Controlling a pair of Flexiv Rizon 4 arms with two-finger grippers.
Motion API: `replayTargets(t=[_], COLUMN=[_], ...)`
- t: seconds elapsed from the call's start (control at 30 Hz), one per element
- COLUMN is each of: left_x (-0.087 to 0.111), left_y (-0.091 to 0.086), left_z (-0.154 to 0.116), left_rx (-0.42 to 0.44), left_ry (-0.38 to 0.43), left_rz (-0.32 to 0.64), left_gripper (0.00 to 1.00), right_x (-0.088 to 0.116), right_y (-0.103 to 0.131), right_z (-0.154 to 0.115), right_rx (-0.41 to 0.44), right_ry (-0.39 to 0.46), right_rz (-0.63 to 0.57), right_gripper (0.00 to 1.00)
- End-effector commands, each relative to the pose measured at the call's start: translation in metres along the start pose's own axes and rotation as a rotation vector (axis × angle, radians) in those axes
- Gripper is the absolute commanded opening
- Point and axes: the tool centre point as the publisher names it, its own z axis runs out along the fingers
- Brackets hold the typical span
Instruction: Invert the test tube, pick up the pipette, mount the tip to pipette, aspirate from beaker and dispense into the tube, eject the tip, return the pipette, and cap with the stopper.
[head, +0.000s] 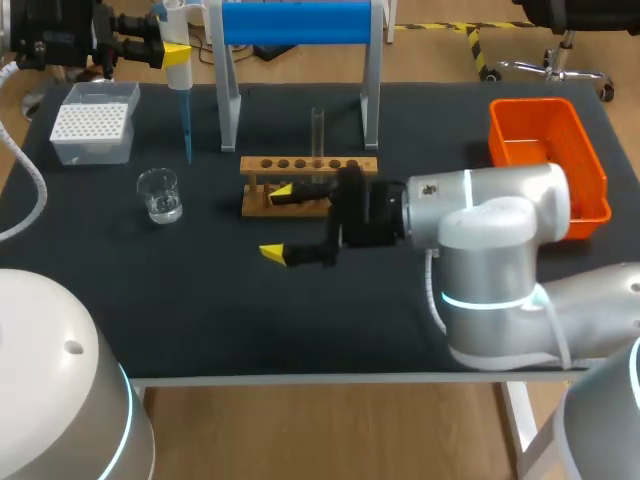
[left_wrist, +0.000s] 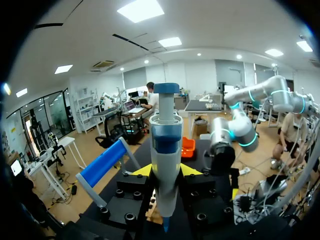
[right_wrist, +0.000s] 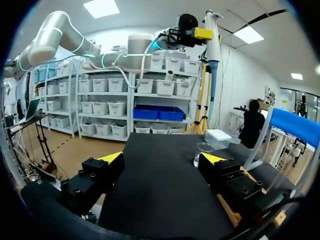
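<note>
left gripper (left_wrist: 166, 171) is closed on the pipette (head: 176, 62), with a yellow tip on either side of the barrel. it is held high at the table's far left, between the tip box (head: 93, 120) and the blue-barred stand (head: 297, 22). long axis vertical, plunger up, the blue tip (head: 187, 130) mounted and pointing straight down at bare mat, behind the beaker (head: 160, 194) and not over it. judgement: held plumb so the tip can go straight down into the liquid and draw without tilting; aspiration looks to be the step in hand, not yet begun

right gripper (head: 277, 224) is open, fingers wide apart, nothing between them. it is held well above the table, just in front of the wooden rack (head: 310, 165), with one fingertip over the rack's near edge. judgement: placed close to steady the rack or tube when dispensing comes

test tube (head: 318, 128) stands upright in the rack, mouth up, no stopper seen on it, ready to receive. stopper not identified in any view. orange bin (head: 548, 150) at far right, well apart
</note>
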Motion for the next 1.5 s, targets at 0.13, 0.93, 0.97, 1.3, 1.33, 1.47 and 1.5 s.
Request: replayTargets(t=[0.13,0.93,0.97,1.3,1.33,1.47,1.5], left_x=[0.0,-0.019,-0.022,-0.048,-0.05,-0.06,-0.061], left_y=[0.0,0.029,0.031,0.051,0.053,0.061,0.063], left_z=[0.0,-0.01,-0.011,-0.024,-0.025,-0.029,-0.029], left_rx=[0.002,0.013,0.013,0.029,0.03,0.033,0.034], left_ry=[0.0,-0.028,-0.03,-0.05,-0.051,-0.056,-0.057], left_rz=[0.002,-0.017,-0.019,-0.009,-0.008,-0.004,-0.004], left_gripper=[0.0,0.0,0.0,0.0,0.0,0.0,0.0], right_x=[0.001,0.001,0.001,0.001,0.001,0.001,0.001], right_y=[-0.001,-0.001,-0.001,-0.001,-0.001,-0.001,-0.001], right_z=[0.006,0.006,0.006,0.006,0.006,0.006,0.006], right_rx=[0.0,0.0,0.0,0.0,0.0,0.0,0.0], right_ry=[-0.006,-0.006,-0.006,-0.006,-0.006,-0.006,-0.006], right_rz=[-0.001,-0.001,-0.001,-0.001,-0.001,-0.001,-0.001], right_gripper=[1.0,1.0,1.0,1.0,1.0,1.0,1.0])
